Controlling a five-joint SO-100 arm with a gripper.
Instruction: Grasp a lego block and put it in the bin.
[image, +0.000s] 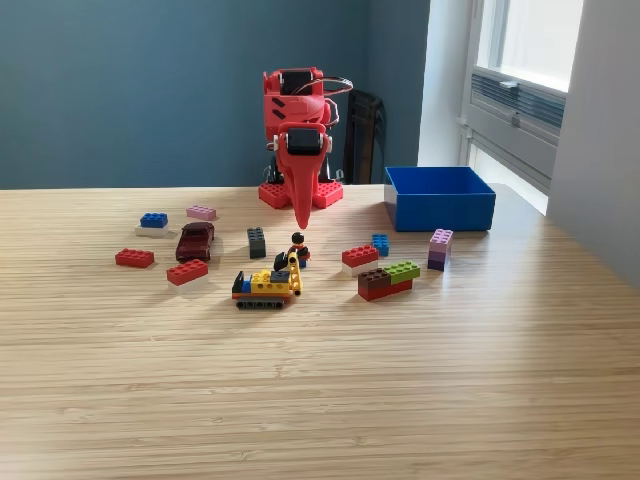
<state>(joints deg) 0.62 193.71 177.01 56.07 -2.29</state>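
A red arm (298, 120) sits folded at the upper middle of the frame, at the far edge of a pale wooden tabletop (320, 380). Its gripper (300, 222) points down at a slant, tapering to a narrow tip that reads as closed, with nothing between the jaws; the tip hangs just above a small lego figure (298, 247) with a dark head and red body.

The blue bin (440, 198) stands on the tabletop at the upper right of the frame, beside the arm's base and well apart from the gripper. What lies inside it cannot be seen from this angle.

Lego pieces are scattered across the middle of the frame. At the left lie a red block (134, 258), a blue block on a white plate (153, 222), a pink block (201, 212), a dark red toy car (195, 241) and another red block (187, 271). A dark grey block (257, 242) stands near the centre, and a yellow-and-black tracked vehicle (266, 287) sits just in front of the figure. To the right are a red block on white (359, 257), a small blue block (380, 243), a brown, green and red stack (389, 279) and a purple stack (440, 249).
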